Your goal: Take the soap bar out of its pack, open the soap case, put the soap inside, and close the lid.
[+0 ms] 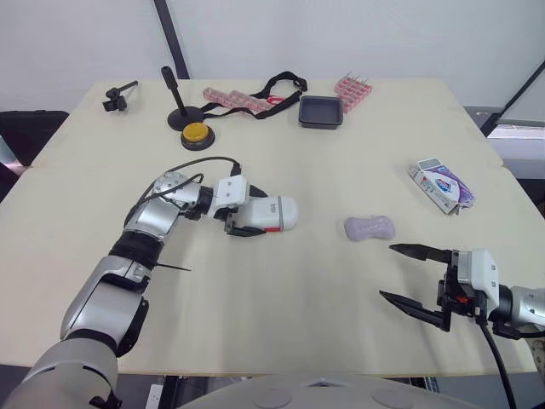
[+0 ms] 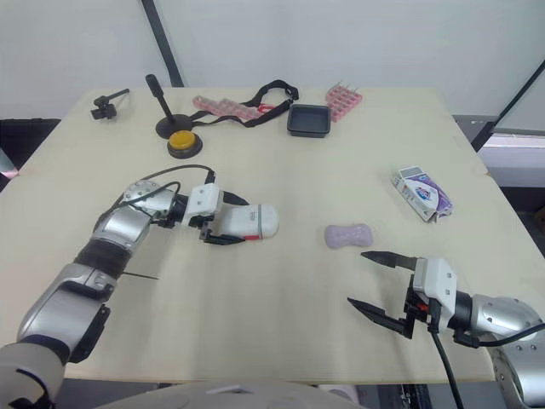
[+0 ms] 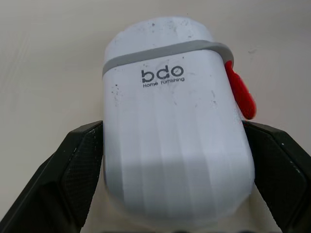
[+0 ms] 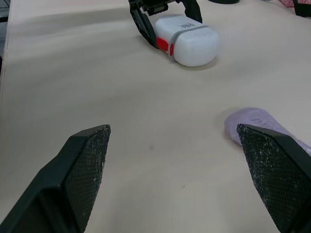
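– Near the middle of the counter (image 1: 298, 290), the soap bar (image 1: 369, 227) is lying bare, touching nothing else.
– And what is sitting beside it?
– The soap case (image 1: 271, 213) is lying to the robot's left of the bar, lid shut, with a red latch showing on its side. The left gripper (image 1: 254, 215) is clamping it from both sides.
– And the other one?
– The right gripper (image 1: 388, 271) is spreading its fingers wide near the bar, holding nothing. The soap pack (image 1: 441, 186) is resting farther right, toward the counter's edge.
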